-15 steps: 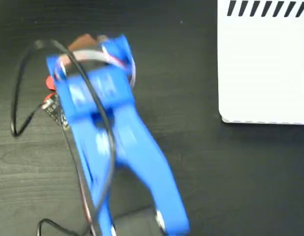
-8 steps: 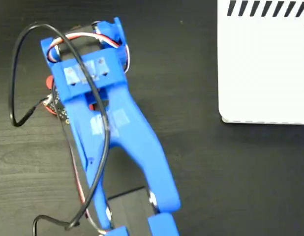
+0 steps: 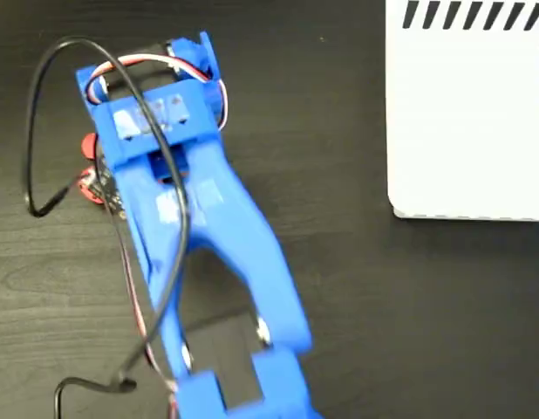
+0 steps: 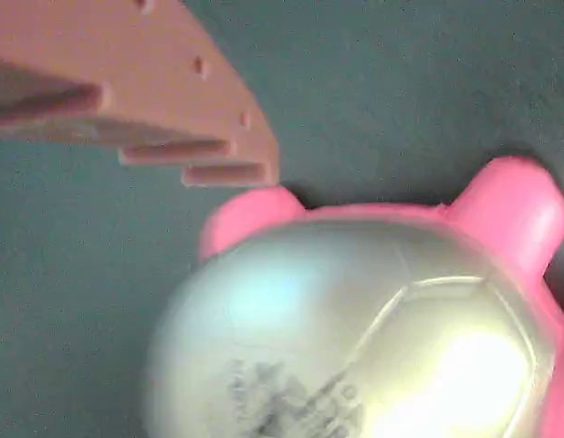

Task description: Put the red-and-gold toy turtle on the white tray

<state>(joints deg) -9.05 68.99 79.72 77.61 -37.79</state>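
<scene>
over the left half of the dark wooden table [image 3: 400, 314], the blue arm [image 3: 208, 236] stretches from the bottom edge of the fixed view up to its wrist near the top left, with a black cable [image 3: 34, 131] looping out to the left of it and red and white wires arching over the wrist. the arm covers nearly all of the red-and-gold toy turtle [image 4: 373, 328] in that view; only a small red bit shows at the wrist's left edge. the white tray [image 3: 470, 113], with black diagonal stripes along its top and right edges, lies at the top right, well apart from the arm and the turtle.

up close in the wrist view, the turtle fills the lower part of the picture: a shiny pale domed shell with dark print, and pink-looking limbs poking out at its upper left and upper right. one ridged gripper finger [image 4: 145, 91] sits at the top left, its tip just above the turtle's upper left limb. the other finger is out of sight, so i cannot tell whether the gripper is wide, narrow or holding the turtle.
</scene>
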